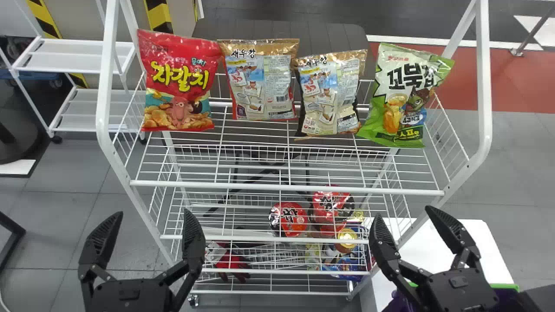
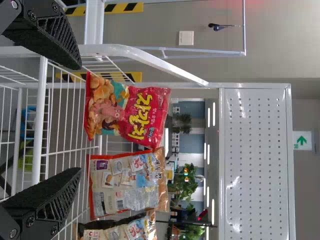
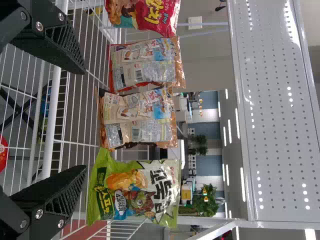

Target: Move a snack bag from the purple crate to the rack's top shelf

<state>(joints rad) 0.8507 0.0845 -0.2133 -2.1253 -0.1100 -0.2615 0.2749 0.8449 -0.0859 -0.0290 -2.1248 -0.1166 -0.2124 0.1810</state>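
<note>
Snack bags [image 1: 177, 82] line the white rack [image 1: 484, 86].
Left gripper [image 1: 152, 213], lower left, and right gripper [image 1: 404, 212], lower right, point up the frame, leaning toward each other, fingers spread.

A white cart [image 1: 82, 54] stands on the floor of grey tiles [image 1: 112, 203]. Behind the cart there is a beige wall [image 2: 165, 20], which has yellow-black striped bands [image 1: 159, 17] near its foot. Well to the right of the cart lies a red floor area [image 1: 511, 82], with a white line [image 1: 498, 45] along its far edge. A white tabletop [image 1: 481, 238] is nearer and also to the right. Farther behind, rightward from the cart, are green plants [image 2: 186, 185], and bright ceiling lights [image 2: 213, 211] are above them.
</note>
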